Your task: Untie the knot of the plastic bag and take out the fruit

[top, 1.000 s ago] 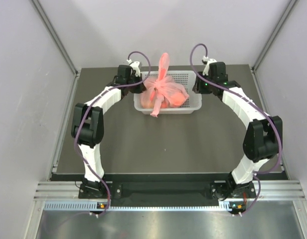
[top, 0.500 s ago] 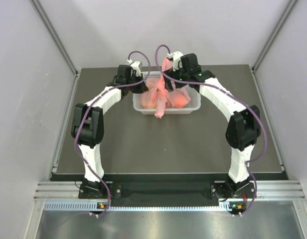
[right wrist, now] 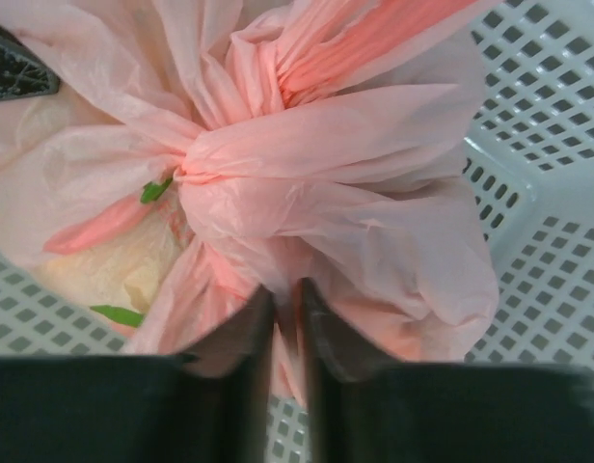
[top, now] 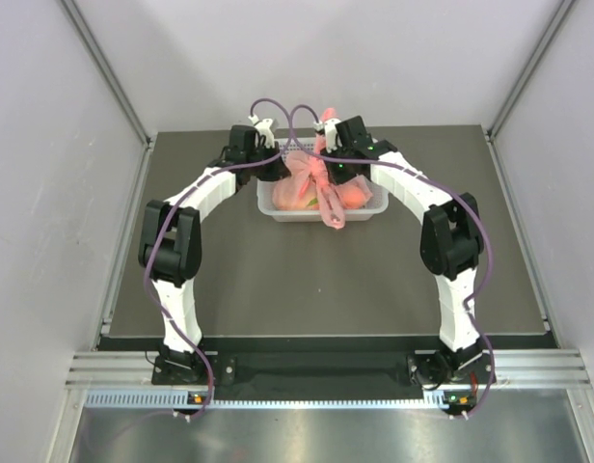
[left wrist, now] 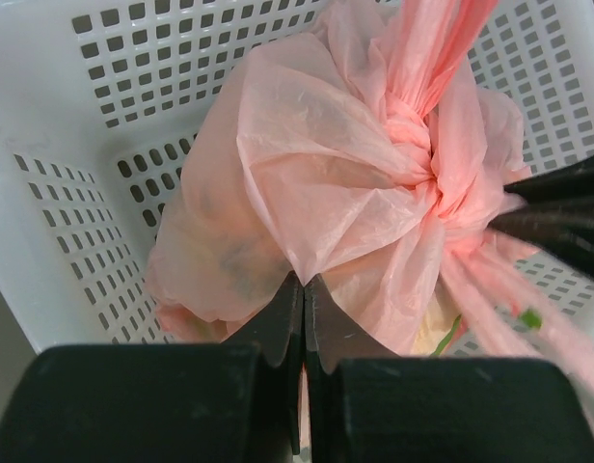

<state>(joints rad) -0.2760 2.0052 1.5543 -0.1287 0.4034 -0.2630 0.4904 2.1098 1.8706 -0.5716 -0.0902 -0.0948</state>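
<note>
Thin, crinkly bag in the basket, knot tail pointing over its near rim — left gripper and right gripper each pinch bag folds.

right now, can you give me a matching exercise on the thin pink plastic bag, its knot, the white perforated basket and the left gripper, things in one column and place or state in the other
Things:
1. thin salmon-pink plastic bag
2. twisted pink knot
3. white perforated plastic basket
4. left gripper

Place or state:
a. stands on the dark table
b. shut on a fold of the bag's film
c. lies inside the basket
d. tied, on top of the bag

Pairs: 1-c, 2-d, 3-a, 4-b
</note>
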